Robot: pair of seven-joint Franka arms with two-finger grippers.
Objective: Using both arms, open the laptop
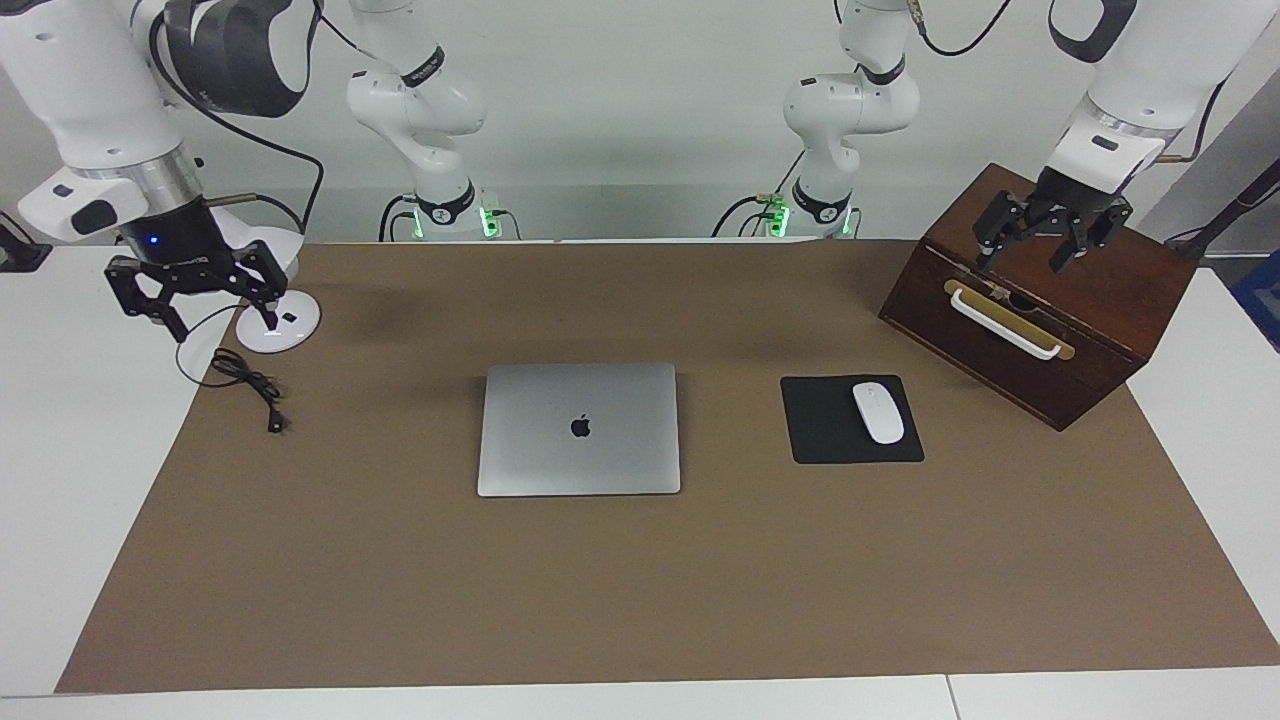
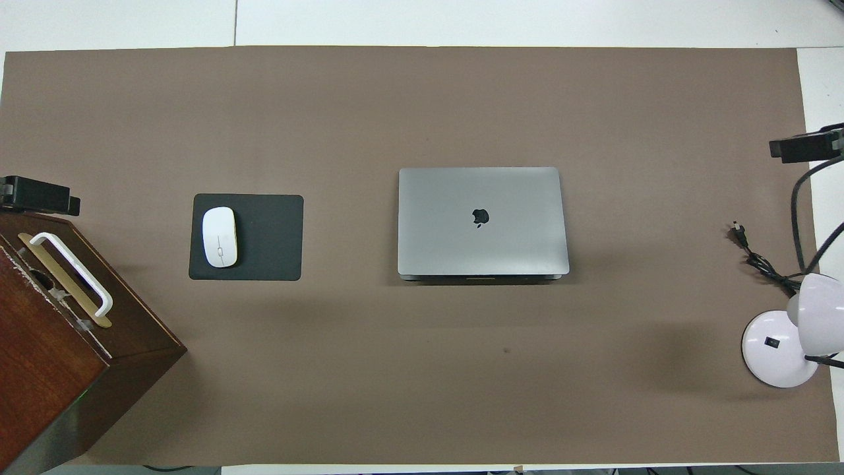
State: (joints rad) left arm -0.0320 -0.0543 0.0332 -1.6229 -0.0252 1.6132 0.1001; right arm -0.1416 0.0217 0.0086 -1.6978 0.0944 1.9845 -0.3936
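Observation:
The silver-grey laptop (image 1: 580,430) (image 2: 481,221) lies shut and flat in the middle of the brown mat, its dark logo facing up. My left gripper (image 1: 1022,262) hangs open and empty over the top of the wooden box, well away from the laptop. At the other end of the table my right gripper (image 1: 222,322) points down, open and empty, over the mat's edge beside the lamp base. In the overhead view only a black part of the left gripper (image 2: 36,194) and of the right gripper (image 2: 804,145) shows at the frame's edges.
A black mouse pad (image 1: 835,435) with a white mouse (image 1: 878,412) lies beside the laptop toward the left arm's end. A dark wooden box (image 1: 1100,330) with a white handle stands past it. A white lamp base (image 1: 278,322) and a black cable (image 1: 245,380) sit toward the right arm's end.

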